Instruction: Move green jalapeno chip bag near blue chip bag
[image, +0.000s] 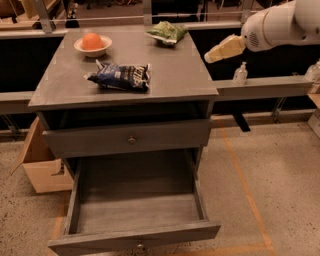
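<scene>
The green jalapeno chip bag (167, 32) lies at the far right back of the grey cabinet top (170, 75). The dark blue chip bag (120, 76) lies near the middle front of the top. My gripper (212, 56) hangs in the air past the cabinet's right edge, to the right of and a little nearer than the green bag, touching nothing. It shows as a pale tip at the end of the white arm (280, 25).
A white bowl with an orange fruit (92, 44) stands at the back left of the top. The lower drawer (137, 205) is pulled open. A cardboard box (42, 162) sits on the floor at left. A small bottle (240, 74) stands on the ledge at right.
</scene>
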